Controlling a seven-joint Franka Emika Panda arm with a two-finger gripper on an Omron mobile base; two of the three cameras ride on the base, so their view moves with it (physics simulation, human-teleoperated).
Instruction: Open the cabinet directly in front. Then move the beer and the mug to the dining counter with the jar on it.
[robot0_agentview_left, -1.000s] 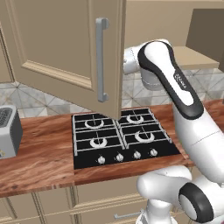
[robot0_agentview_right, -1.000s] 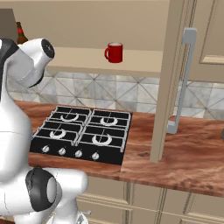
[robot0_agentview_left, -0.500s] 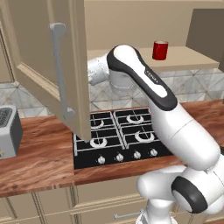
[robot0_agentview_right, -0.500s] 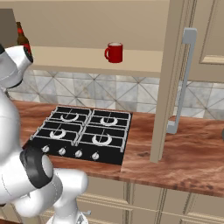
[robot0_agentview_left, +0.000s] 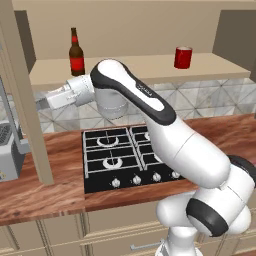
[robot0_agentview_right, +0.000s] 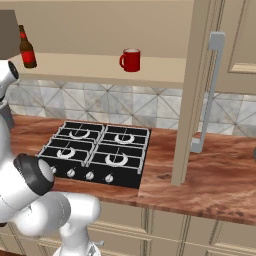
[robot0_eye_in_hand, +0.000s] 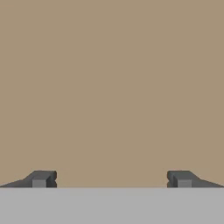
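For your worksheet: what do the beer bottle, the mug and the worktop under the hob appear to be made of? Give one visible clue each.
Beer: probably glass, dark brown and glossy, with a red label.
Mug: likely glazed ceramic, plain opaque red with a thick side handle.
Worktop: looks like wood, reddish-brown with streaky grain.

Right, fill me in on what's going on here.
The cabinet stands open, both doors swung out. The beer and the mug sit apart on its shelf above the hob. The gripper is open and empty, facing a plain beige surface at the left side. Nothing has been picked up yet.
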